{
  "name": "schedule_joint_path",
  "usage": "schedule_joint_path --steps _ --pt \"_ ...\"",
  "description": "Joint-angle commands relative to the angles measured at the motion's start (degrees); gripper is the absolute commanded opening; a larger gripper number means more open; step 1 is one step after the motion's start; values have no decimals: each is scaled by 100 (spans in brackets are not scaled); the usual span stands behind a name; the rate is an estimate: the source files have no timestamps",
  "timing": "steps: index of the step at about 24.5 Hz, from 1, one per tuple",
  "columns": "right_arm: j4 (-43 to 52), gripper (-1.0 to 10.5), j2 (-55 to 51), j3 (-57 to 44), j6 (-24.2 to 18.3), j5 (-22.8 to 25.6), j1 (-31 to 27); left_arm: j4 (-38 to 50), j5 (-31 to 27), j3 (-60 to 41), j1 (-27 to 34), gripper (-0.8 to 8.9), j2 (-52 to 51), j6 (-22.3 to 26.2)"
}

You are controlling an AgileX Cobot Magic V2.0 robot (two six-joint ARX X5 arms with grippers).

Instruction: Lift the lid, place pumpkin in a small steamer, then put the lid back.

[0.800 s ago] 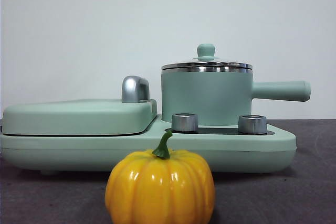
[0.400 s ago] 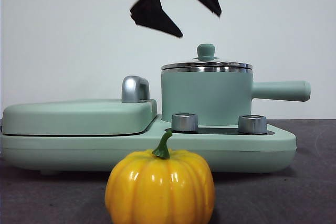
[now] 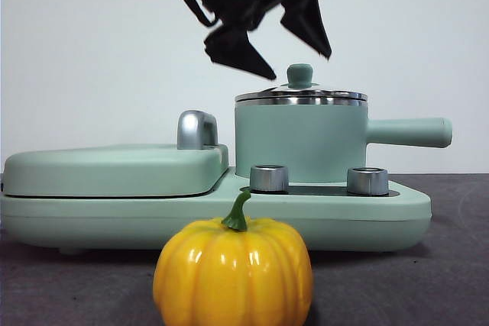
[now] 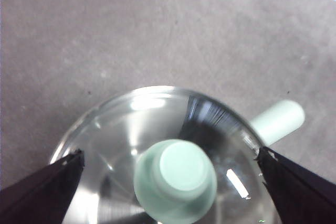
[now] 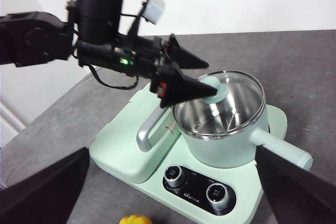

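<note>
since round glass lid with mint-green knob [image 4: 176, 179] sits on mint-green cylindrical steamer [image 3: 300, 139], left gripper [image 3: 275, 47] hovers above knob, jaws wide to straddle; glossy yellow-orange pumpkin [image 3: 233, 271] on table in front; right gripper [image 5: 168, 187] waits, jaws wide

A mint-green cooker base [image 3: 114, 215] sits on the grey tabletop [image 3: 458, 280], its flat cover [image 3: 114, 167] with chrome handle [image 3: 196, 129] closed, two steel dials [image 3: 269, 178] in front.

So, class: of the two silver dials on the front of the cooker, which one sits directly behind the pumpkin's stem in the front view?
The dial farther from the small steamer's long handle: the pumpkin's green stem curls up just below it. The other dial stands clear, under that handle.
</note>
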Motion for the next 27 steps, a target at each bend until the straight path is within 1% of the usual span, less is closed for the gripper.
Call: schedule_joint_path --steps 1,5,7,9,12,13,15,17,21,23,27 --pt "50 505 13 90 -31 -11 0 35 -2 170 -59 522 225 111" --pt "50 504 13 90 -31 -9 0 28 -4 170 -61 518 317 111" --pt "52 505 13 90 -31 -9 0 17 -15 170 -61 480 317 125" --pt "50 505 13 90 -31 -9 0 20 -20 170 -61 398 317 173" --pt "52 504 13 90 -31 -7 0 15 -20 170 -61 344 317 223" --pt "52 505 13 90 -31 -4 -2 7 -20 170 -61 307 317 267" --pt "52 504 13 90 -31 -4 0 -2 -22 170 -61 199 317 341" --pt "50 504 13 90 -31 -4 0 0 -22 170 -61 153 317 361" --pt "52 504 13 90 -31 -4 0 2 -22 173 -61 143 317 363" --pt "50 505 13 90 -31 -7 0 0 -22 173 -61 86 317 361" --pt "50 504 13 90 -31 -9 0 -153 -20 330 -61 82 315 348"
